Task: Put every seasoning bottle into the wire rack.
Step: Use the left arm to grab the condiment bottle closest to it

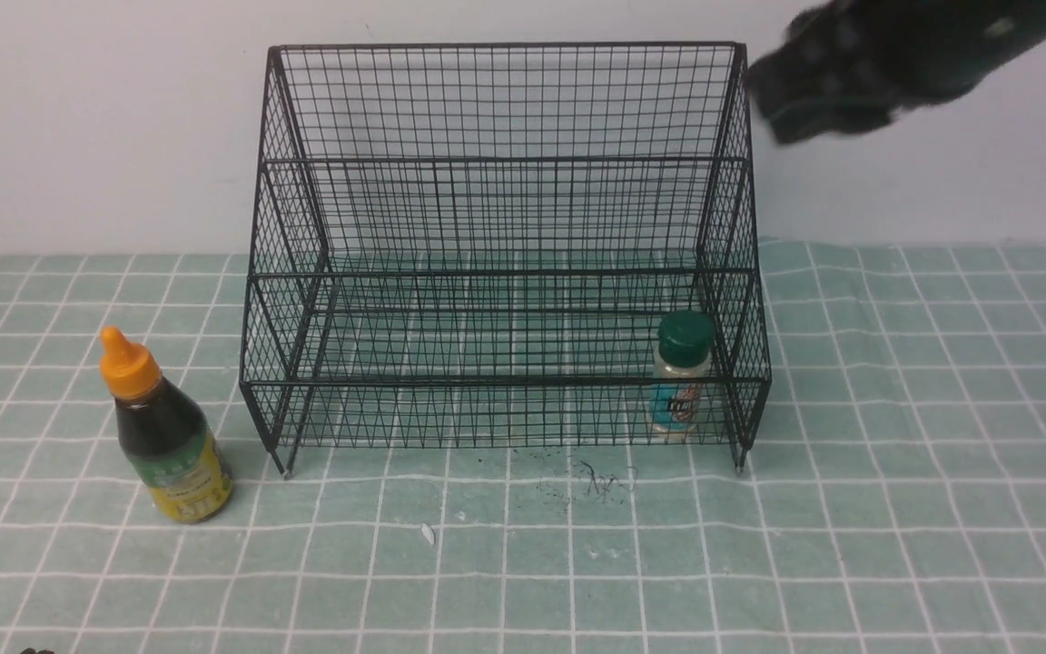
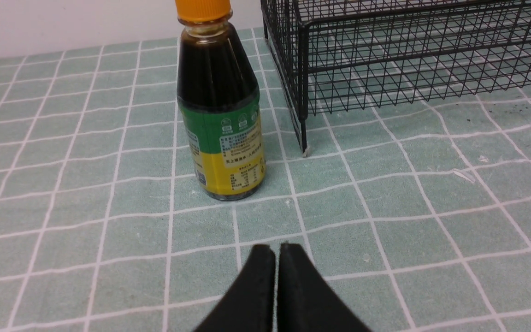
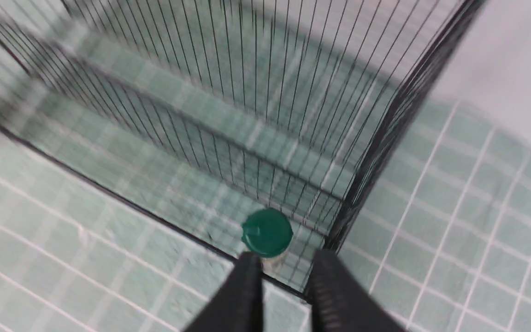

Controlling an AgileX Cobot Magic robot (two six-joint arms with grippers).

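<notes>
- finding the left gripper nearest the lens in the left wrist view, jaws pressed together, gripping nothing, hanging low over the green checked cloth.
- facing the dark-sauce bottle at 12 o'clock of that gripper, standing upright on the cloth, orange cap on, apart from the gripper.
- placing that bottle, in the front view, at about 8 o'clock of the wire rack, just beside the rack's left front leg but outside the mesh.
- spotting the small shaker already standing upright inside the rack, on the lowest front tier, tucked into the 4 o'clock corner.
- seeing the right gripper in its wrist view looking down on the shaker's green lid, jaws spread, pinching nothing; showing only as a blurred dark shape in the front view, high at 1 o'clock by the rack's top corner.
- judging the shaker's half done and the right arm's drawing back from the rack as the step in hand.
- calling next for spreading the left jaws wide enough for the bottle's body, closing in level, clamping around the label band, then lifting over the low front rail.
- watching the rack's leg and sloped side mesh crowding the bottle at its 3 o'clock; expecting a tall narrow bottle to tip easily if nudged.
- noting dark specks and a white scrap on the cloth at 6 o'clock of the rack, apart from the bottle and likely hindering nothing.
</notes>
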